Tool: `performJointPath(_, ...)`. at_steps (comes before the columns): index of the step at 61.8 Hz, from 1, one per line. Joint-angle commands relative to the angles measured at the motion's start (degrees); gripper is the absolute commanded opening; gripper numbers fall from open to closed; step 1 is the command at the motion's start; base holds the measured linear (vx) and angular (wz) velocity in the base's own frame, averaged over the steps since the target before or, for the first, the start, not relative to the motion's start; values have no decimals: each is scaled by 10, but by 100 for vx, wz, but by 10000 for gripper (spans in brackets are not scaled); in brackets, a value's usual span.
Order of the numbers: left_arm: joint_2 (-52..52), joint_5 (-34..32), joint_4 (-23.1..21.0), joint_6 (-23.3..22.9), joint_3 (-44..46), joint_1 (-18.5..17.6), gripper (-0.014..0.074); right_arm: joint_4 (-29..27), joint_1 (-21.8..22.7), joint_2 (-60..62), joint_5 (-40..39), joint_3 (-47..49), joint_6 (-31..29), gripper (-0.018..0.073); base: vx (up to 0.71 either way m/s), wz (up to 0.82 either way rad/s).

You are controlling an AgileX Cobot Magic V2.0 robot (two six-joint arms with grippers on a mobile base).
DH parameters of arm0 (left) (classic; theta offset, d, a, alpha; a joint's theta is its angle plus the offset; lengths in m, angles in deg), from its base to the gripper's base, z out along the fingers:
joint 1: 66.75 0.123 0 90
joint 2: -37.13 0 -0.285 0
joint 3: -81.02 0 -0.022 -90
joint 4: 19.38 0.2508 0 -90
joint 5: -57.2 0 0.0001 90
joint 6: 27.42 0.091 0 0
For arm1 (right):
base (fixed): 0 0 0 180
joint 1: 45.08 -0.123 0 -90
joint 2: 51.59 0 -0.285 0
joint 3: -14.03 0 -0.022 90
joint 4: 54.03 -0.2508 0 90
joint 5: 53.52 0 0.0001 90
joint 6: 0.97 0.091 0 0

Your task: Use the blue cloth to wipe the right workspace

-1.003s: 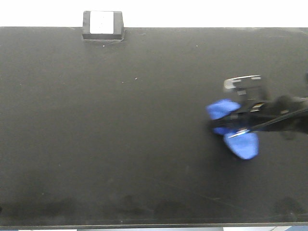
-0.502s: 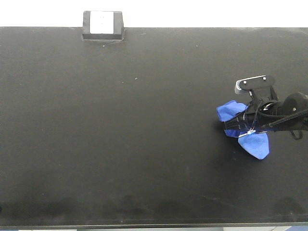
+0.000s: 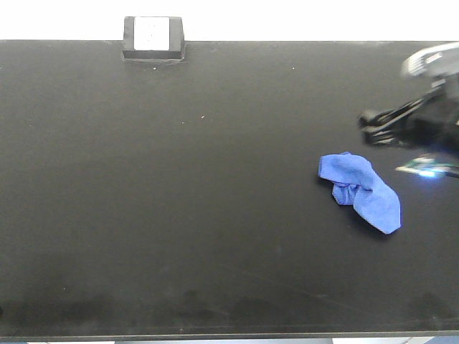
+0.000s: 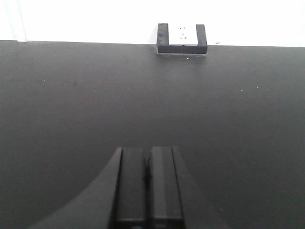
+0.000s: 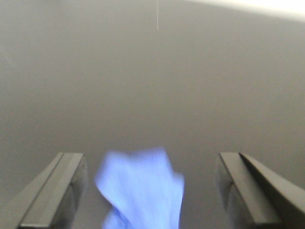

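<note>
1. The right gripper [image 5: 147,191] is hanging with its jaws spread wide and gripping nothing; in the right wrist view the blue cloth [image 5: 140,188] is showing between the two fingers [image 5: 52,191] but below them, touching neither.

2. In the front-facing view the right gripper [image 3: 423,136] is appearing as a blurred dark shape at the right edge, apart from the cloth and slightly farther back.

3. The blue cloth [image 3: 360,190] is lying crumpled and released on the right part of the worktop [image 3: 179,215], one end bunched, the other trailing toward the near right.

4. The left gripper [image 4: 148,186] is sitting with its jaws clenched together on nothing, pointing across bare worktop toward the small black box [image 4: 181,38] with the white face at the far edge.

5. That box [image 3: 153,37] is standing at the far left of the worktop, well apart from the cloth.

6. Judging by the freed cloth and the opened jaws, the wiping is looking finished or paused. No marks are showing which areas are wiped, so how much remains cannot be told.
</note>
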State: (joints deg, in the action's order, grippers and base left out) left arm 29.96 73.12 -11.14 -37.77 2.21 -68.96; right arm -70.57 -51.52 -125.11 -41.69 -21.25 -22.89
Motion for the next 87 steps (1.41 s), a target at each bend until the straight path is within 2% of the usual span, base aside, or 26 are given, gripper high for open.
performJointPath(1,9,-45,1,-5,-17,-4,-6,-1,0,82,21,13,2,481,0,0)
performJointPath(9,9,-45,1,-5,-17,-4,-6,0,1,184,109,13,16,305,0,0)
performJointPath(14,9,-45,1,-5,-17,-4,-6,0,1,245,161,4,17,121,0,0)
performJointPath(19,9,-45,1,-5,-17,-4,-6,0,1,308,183,-19,29,-15,0,0)
performJointPath(25,9,-45,1,-5,-17,-4,-6,0,1,372,177,-59,54,-10,0,0)
performJointPath(30,9,-45,1,-5,-17,-4,-6,0,1,416,138,-108,61,-7,0,0)
performJointPath(42,9,-45,1,-5,-17,-4,-6,-1,1,422,-77,-228,61,-4,0,0)
performJointPath(51,9,-45,1,-5,-17,-4,-6,-1,1,411,-175,-271,61,-4,0,0)
performJointPath(87,9,-45,1,-5,-17,-4,-6,-1,1,411,-165,-301,61,-4,0,0)
